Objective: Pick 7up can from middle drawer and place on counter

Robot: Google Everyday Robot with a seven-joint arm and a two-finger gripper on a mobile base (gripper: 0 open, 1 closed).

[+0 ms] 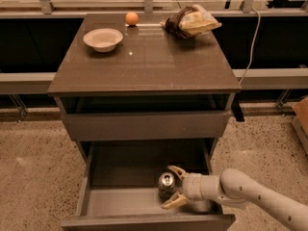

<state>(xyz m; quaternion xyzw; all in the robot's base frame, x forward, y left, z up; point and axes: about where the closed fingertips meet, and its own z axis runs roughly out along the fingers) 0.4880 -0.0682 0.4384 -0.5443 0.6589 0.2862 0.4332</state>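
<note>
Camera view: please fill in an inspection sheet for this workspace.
Surface: counter, glossy dark brown, faintly scratched.
Job's things: can upright in the open drawer, towards its right front; not yet on the counter.
Clutter: bowl, ball and bag along the counter's back.
Grippers: gripper inside the drawer, fingers open on either side of the can.
Cables: one cable hanging behind the cabinet's right side.
Surroundings: speckled floor around the cabinet.
</note>
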